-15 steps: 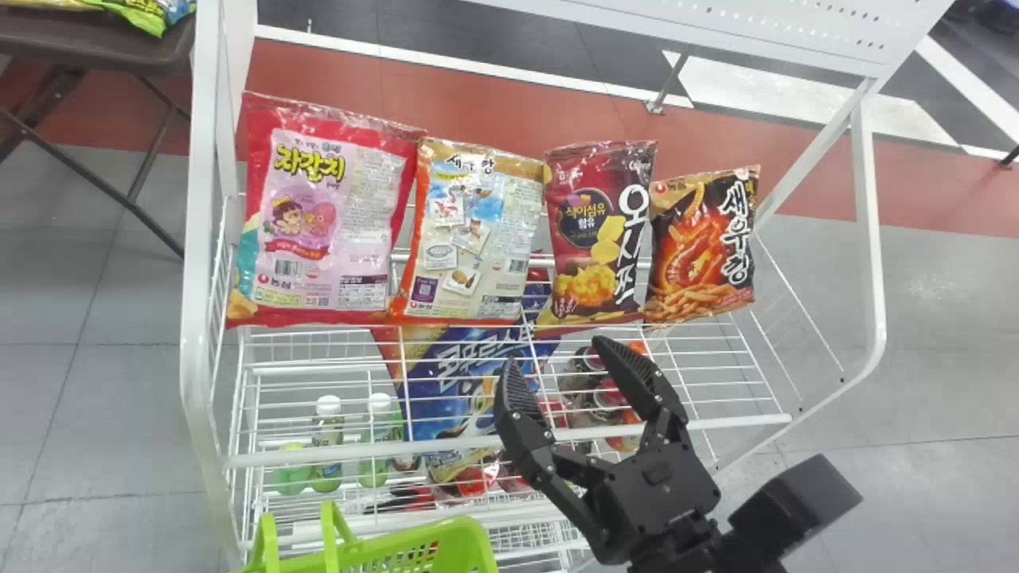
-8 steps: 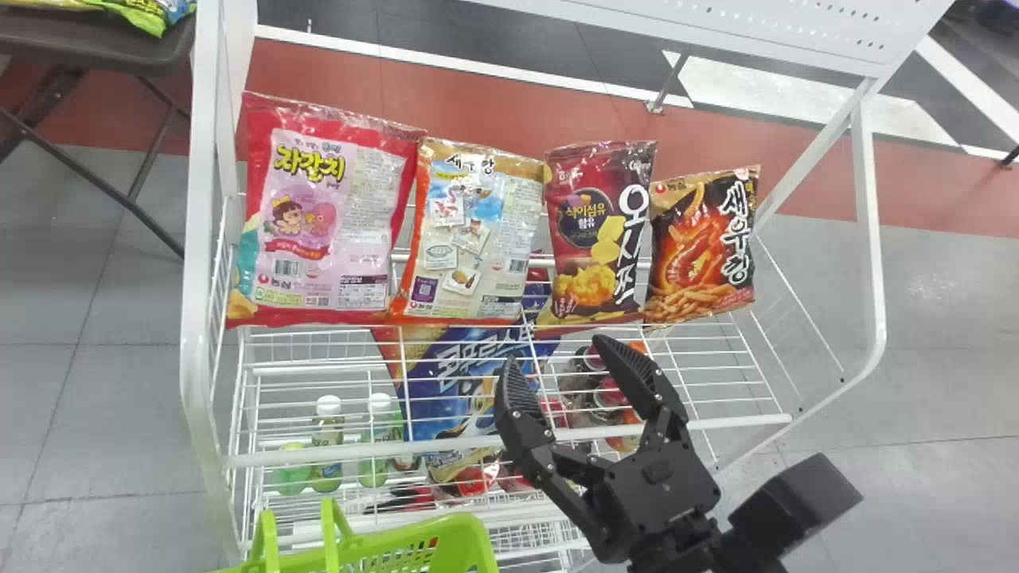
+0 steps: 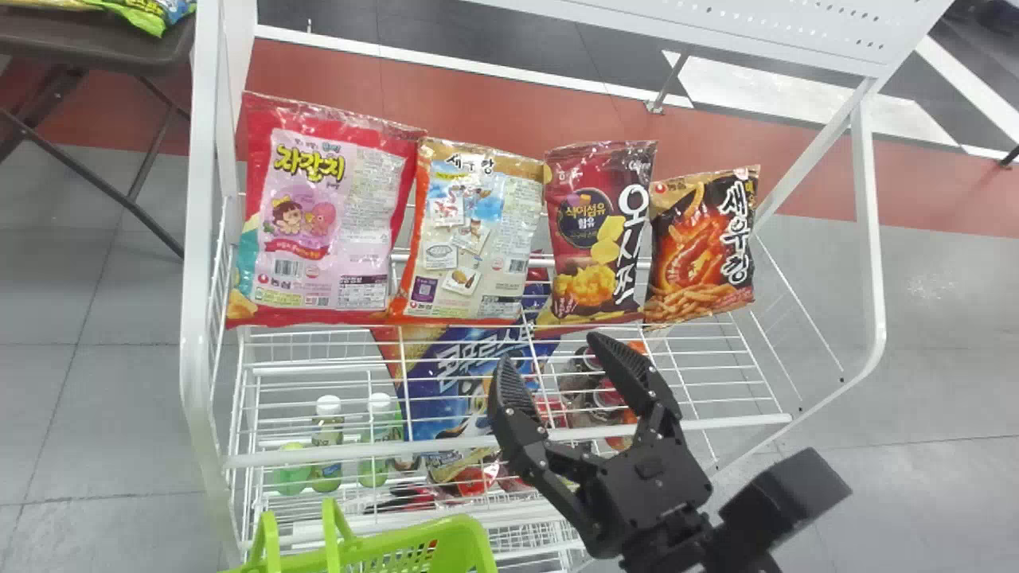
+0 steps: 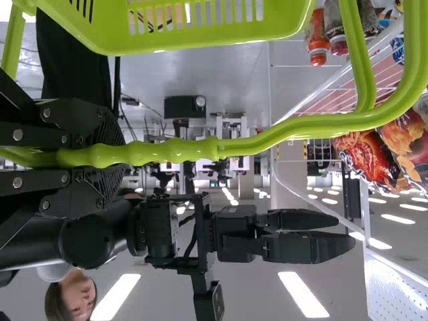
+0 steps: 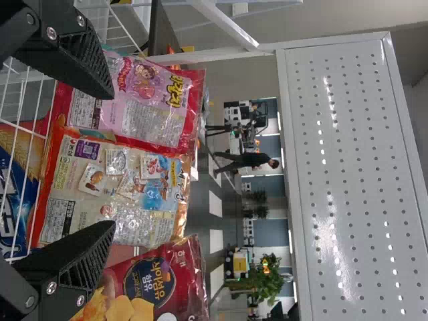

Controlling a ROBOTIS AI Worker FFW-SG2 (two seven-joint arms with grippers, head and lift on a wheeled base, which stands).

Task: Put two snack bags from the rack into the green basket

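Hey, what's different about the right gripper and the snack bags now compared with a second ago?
The right gripper has shifted slightly to the robot's left and a touch forward, toward the row of snack bags. It has taken hold of nothing and remains open. All four bags stayed in place on the rack.

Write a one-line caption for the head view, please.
Right gripper open near four snack bags on the white wire rack, green basket at lower left.
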